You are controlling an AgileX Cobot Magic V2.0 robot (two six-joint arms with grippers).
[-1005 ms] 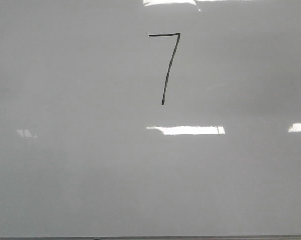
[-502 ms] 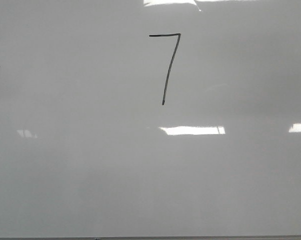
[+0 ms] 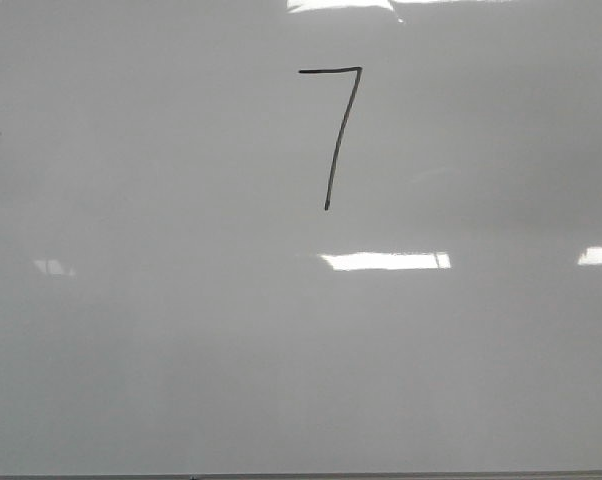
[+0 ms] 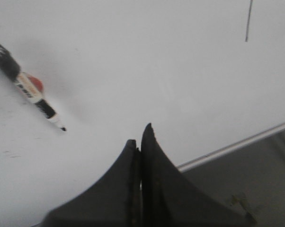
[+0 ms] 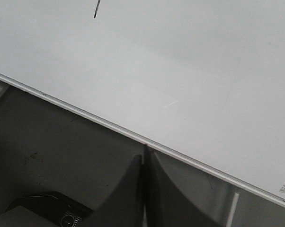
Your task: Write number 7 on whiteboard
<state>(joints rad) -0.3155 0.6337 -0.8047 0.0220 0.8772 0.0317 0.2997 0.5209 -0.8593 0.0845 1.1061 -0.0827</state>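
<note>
Now both pincers are pressed together and empty: left pincer [image 4: 140,142], right pincer [image 5: 146,163]. A marker [image 4: 26,85] lies loose on the whiteboard [image 3: 181,330], well apart. Nothing has shifted lately; the number 7 [image 3: 337,135] stands complete high on the board, open room below toward its bottom edge.

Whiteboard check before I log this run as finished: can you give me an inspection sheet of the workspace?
Surface: whiteboard, glossy, with bright light reflections.
Job's things: number 7 drawn in thin black line, top stroke and slanted downstroke complete.
Clutter: uncapped marker lying on the board.
Grippers: left pincer shut, empty; right pincer shut, empty, off the board's edge.
Cables: nothing seen.
Surroundings: dark surface beyond the board's metal frame.
</note>
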